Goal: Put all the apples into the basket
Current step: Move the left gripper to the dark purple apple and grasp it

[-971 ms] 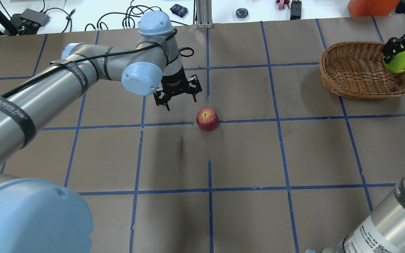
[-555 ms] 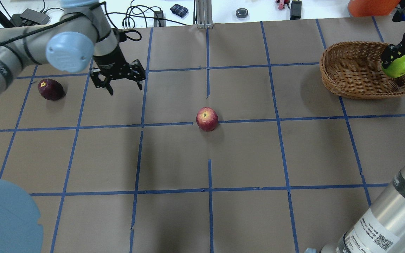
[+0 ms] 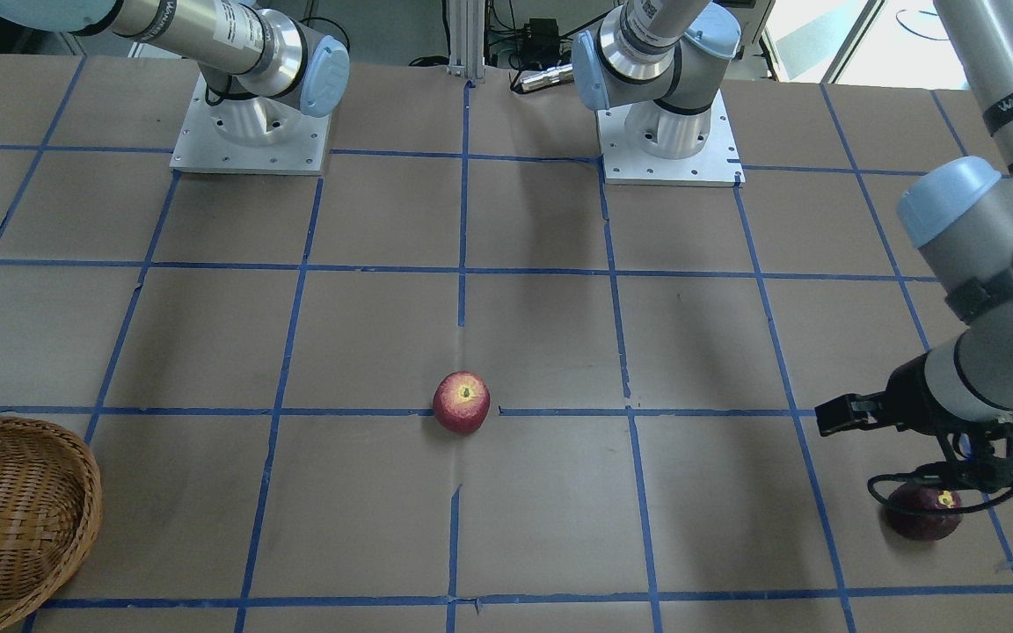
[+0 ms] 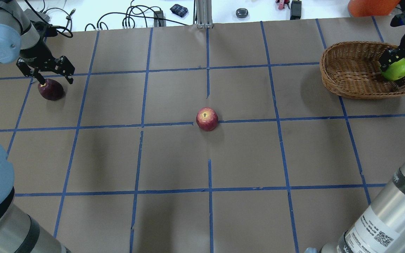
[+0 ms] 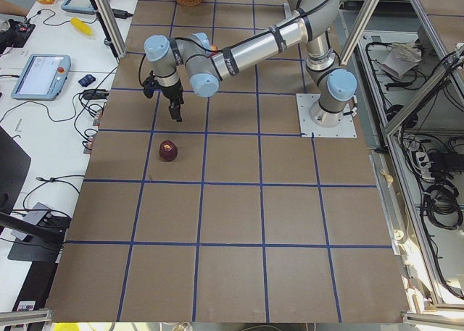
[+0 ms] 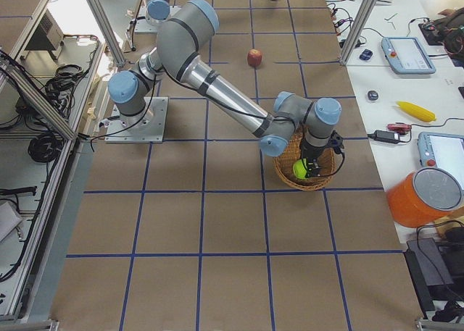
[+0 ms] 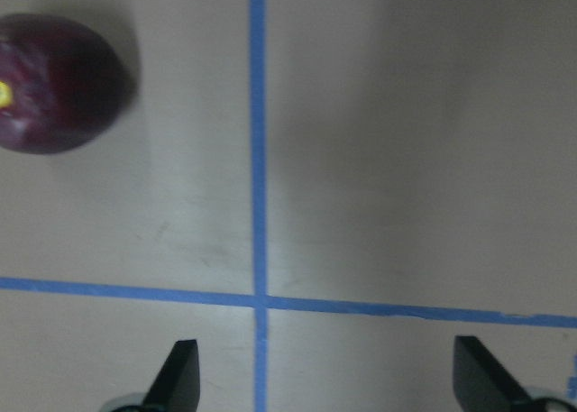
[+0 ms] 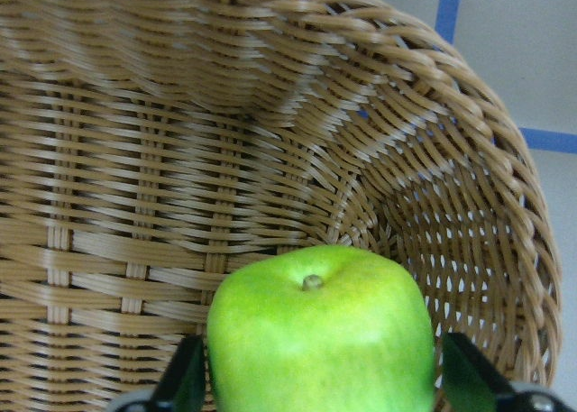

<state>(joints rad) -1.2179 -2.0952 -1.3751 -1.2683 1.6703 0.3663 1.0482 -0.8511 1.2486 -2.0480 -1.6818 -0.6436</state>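
Note:
The dark maroon apple (image 4: 50,89) lies at the table's far left. It also shows in the front view (image 3: 924,512) and at the upper left of the left wrist view (image 7: 54,83). My left gripper (image 4: 46,72) hangs open just above and behind it, touching nothing (image 7: 329,380). The red apple (image 4: 207,119) sits alone at mid-table. My right gripper (image 4: 396,63) is opening to release the yellow-green apple (image 4: 396,70) (image 8: 320,340) low inside the wicker basket (image 4: 332,70), near its right wall (image 8: 180,160).
An orange container (image 4: 367,7) stands behind the basket, with cables and small items (image 4: 132,17) along the back edge. The two arm bases (image 3: 247,132) sit at the robot's side. Blue tape lines (image 4: 209,123) grid the brown table.
My left arm has swung from beside the red apple to the far left, over the maroon apple. My right gripper has lowered the green apple deeper into the basket.

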